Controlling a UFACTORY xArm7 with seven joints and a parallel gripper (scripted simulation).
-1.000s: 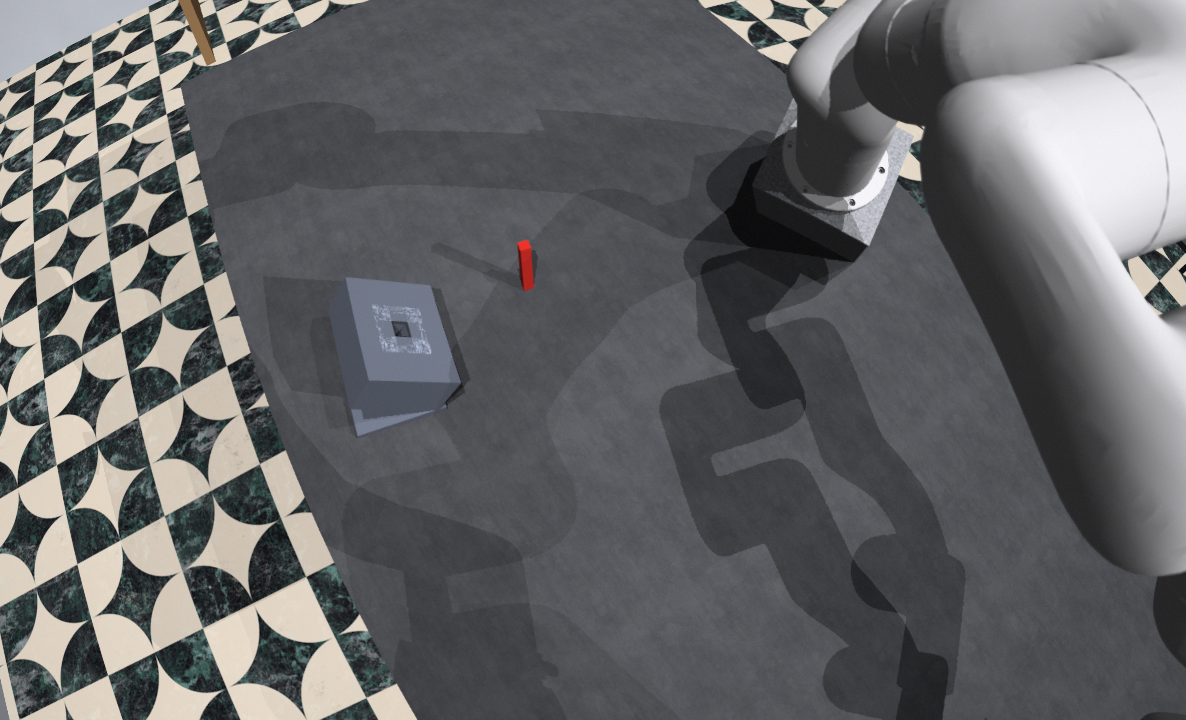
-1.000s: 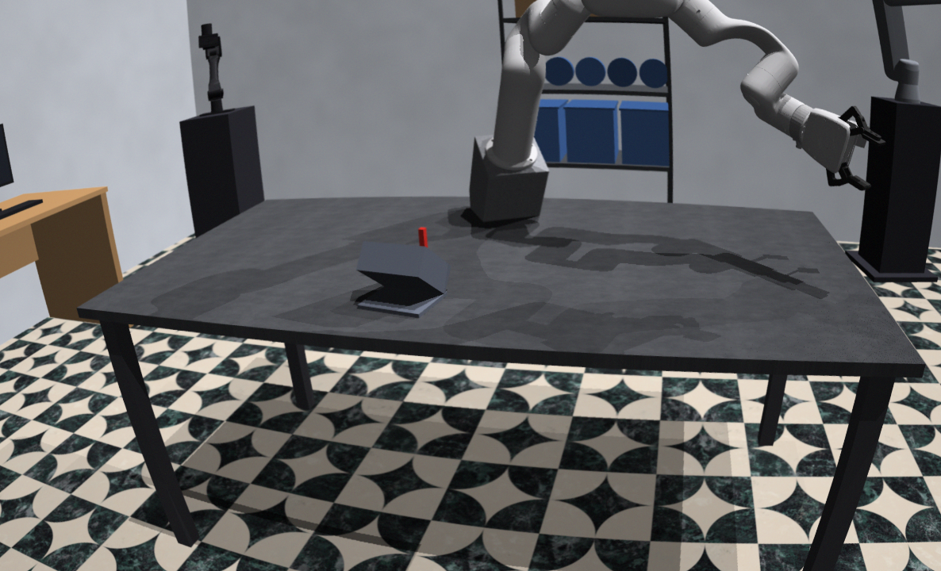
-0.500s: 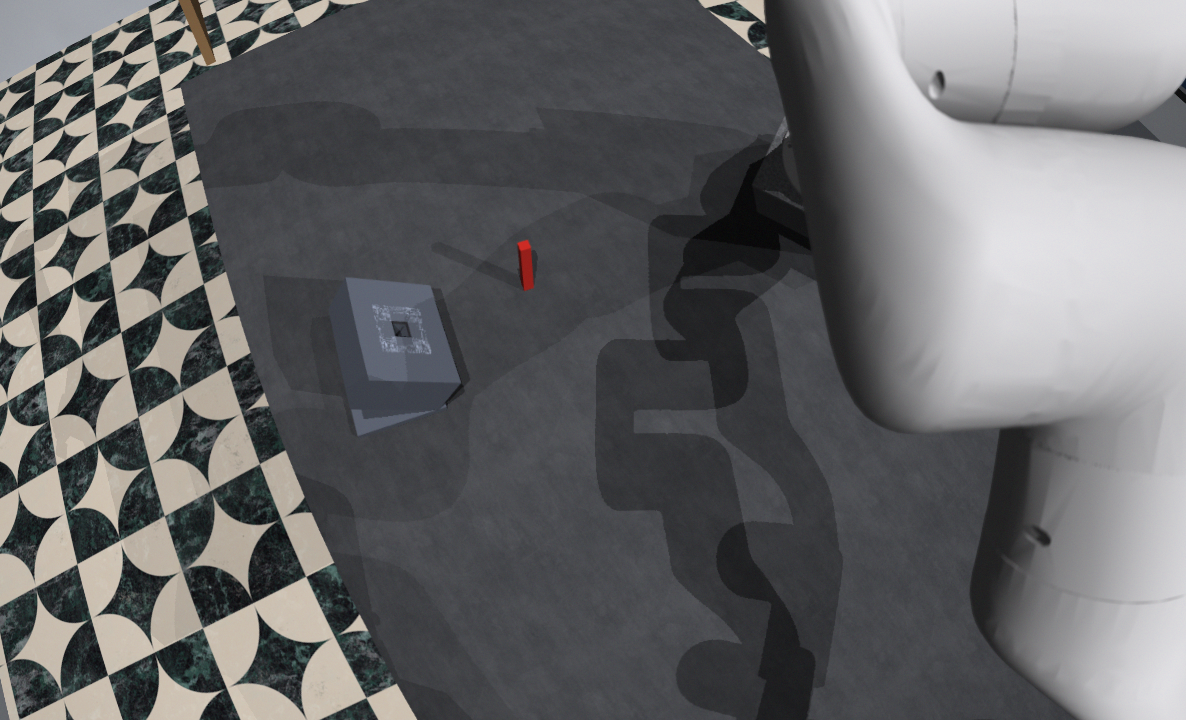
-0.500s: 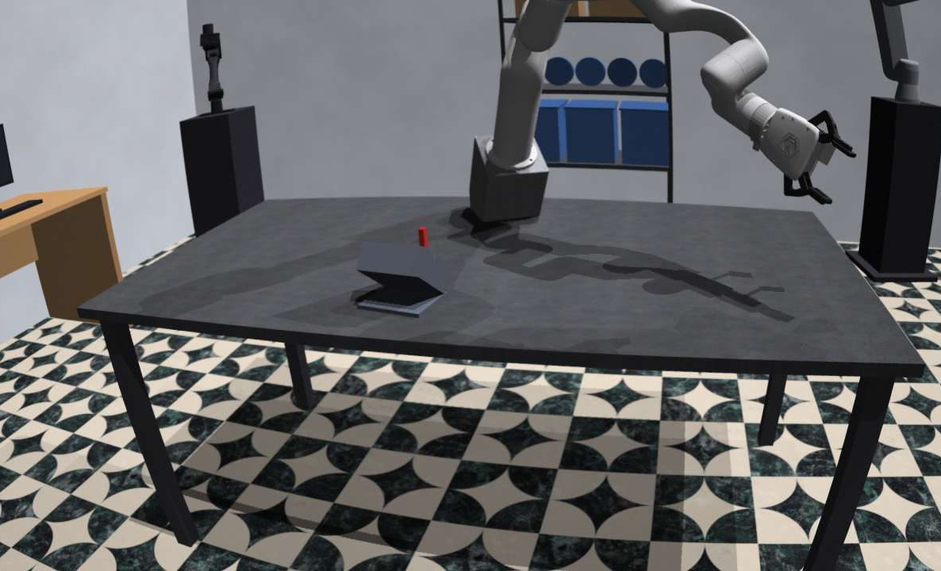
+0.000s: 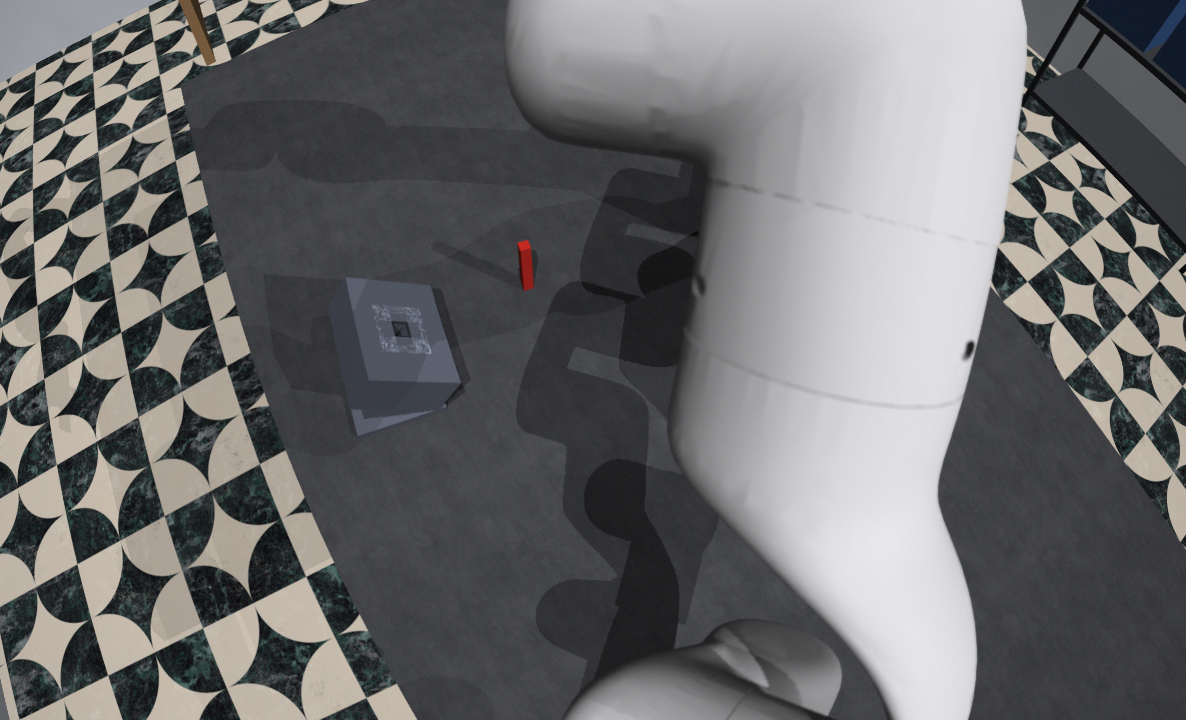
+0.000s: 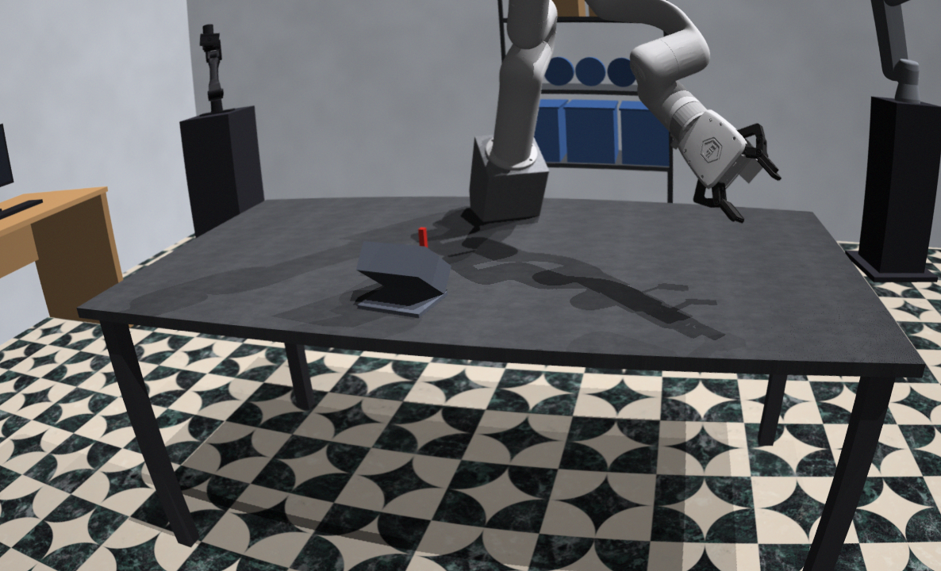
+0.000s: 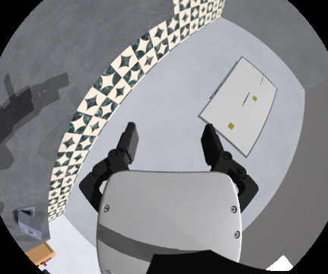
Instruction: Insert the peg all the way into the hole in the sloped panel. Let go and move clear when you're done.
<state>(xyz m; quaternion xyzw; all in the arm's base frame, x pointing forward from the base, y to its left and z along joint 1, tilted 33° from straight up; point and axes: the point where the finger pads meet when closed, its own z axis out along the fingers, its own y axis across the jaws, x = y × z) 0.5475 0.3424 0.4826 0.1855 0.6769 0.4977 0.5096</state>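
Observation:
A small red peg (image 5: 525, 265) stands upright on the dark table; it also shows in the exterior view (image 6: 423, 236). Just beside it sits the grey sloped panel (image 5: 397, 352) with a square hole (image 5: 399, 329) in its top face; the panel also shows in the exterior view (image 6: 403, 276). My gripper (image 6: 740, 181) is open and empty, high above the right part of the table, far from the peg and panel. In the wrist view the open fingers point at a wall and the floor, with nothing between them.
The arm's base (image 6: 508, 185) stands at the back of the table, behind the peg. The white arm (image 5: 830, 358) fills the right half of the top view. A black pedestal (image 6: 898, 184) stands on the floor right of the table, another (image 6: 221, 164) at back left.

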